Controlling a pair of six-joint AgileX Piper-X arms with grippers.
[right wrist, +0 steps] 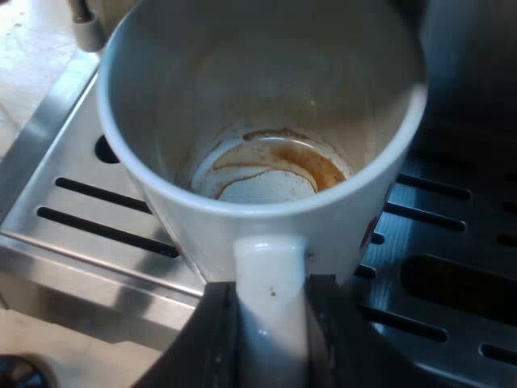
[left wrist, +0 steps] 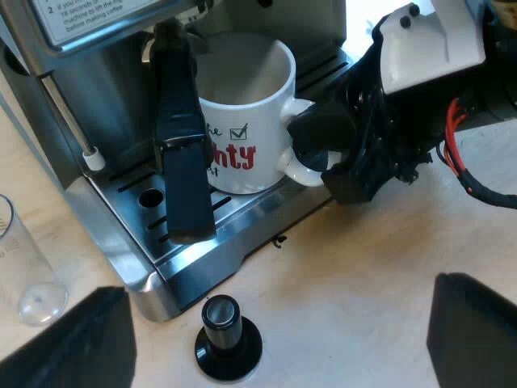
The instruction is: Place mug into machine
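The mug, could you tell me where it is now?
In the left wrist view the mug is at the machine's drip tray, beside the holder's dark handle, gripped by my right hand.

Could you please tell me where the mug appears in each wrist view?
Left wrist view: mug on the drip tray, behind the holder's dark handle.
Right wrist view: mug from above, its handle gripped by the right gripper.
Shared landmark: the slotted drip tray.
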